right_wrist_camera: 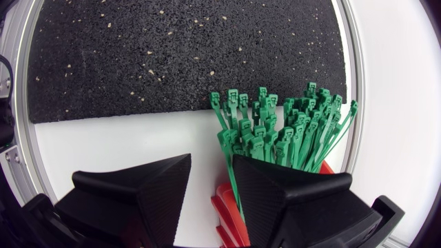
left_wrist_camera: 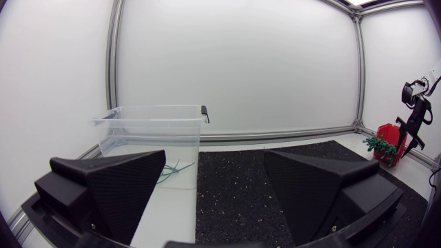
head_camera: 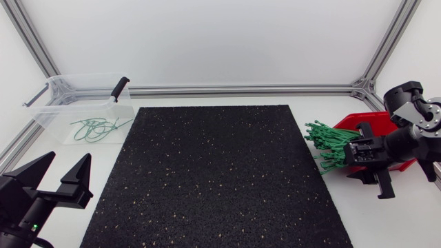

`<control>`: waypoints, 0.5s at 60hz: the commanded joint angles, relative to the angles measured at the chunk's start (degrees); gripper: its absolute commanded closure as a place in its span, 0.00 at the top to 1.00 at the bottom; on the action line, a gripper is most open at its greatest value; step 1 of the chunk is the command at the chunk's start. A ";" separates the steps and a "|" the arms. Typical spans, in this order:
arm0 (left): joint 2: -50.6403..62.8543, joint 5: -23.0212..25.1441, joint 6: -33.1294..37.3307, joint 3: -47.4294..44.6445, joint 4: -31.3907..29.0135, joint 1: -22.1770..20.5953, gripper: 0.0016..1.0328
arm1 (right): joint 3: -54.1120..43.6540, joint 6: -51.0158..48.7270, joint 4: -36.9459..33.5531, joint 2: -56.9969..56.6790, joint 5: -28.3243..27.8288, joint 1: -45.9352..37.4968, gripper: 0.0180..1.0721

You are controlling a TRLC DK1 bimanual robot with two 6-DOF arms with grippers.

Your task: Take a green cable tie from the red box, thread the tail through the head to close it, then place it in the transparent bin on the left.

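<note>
Since the right gripper [right_wrist_camera: 212, 167] hovers with jaws parted over the green cable ties [right_wrist_camera: 289, 127] fanning out of the red box [head_camera: 372, 122], it should pinch one outlying tie, not a clump.

Your left gripper [left_wrist_camera: 215, 157] has two broad, matte black wedge fingers [left_wrist_camera: 124, 186] with finely grained faces, each on a blocky black base. A small green light [head_camera: 32, 226] glows on the left arm [head_camera: 17, 213]. The right arm [head_camera: 422, 114] shows black joints and what looks like a silver-grey link. Your right gripper [right_wrist_camera: 210, 165] has the same black wedges.
</note>
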 commanded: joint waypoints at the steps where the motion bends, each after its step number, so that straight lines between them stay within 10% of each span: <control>1: 0.65 0.38 -1.46 -2.35 -0.75 -0.67 0.96 | -1.77 0.20 0.60 1.45 0.45 0.44 0.44; 16: 1.00 0.38 -1.46 -2.35 -0.75 -1.11 0.96 | -2.91 -0.07 0.96 0.93 0.62 0.53 0.22; 30: 1.00 0.38 -1.46 -2.35 -0.75 -1.11 0.96 | -3.79 -0.42 1.39 -0.39 0.89 0.53 0.22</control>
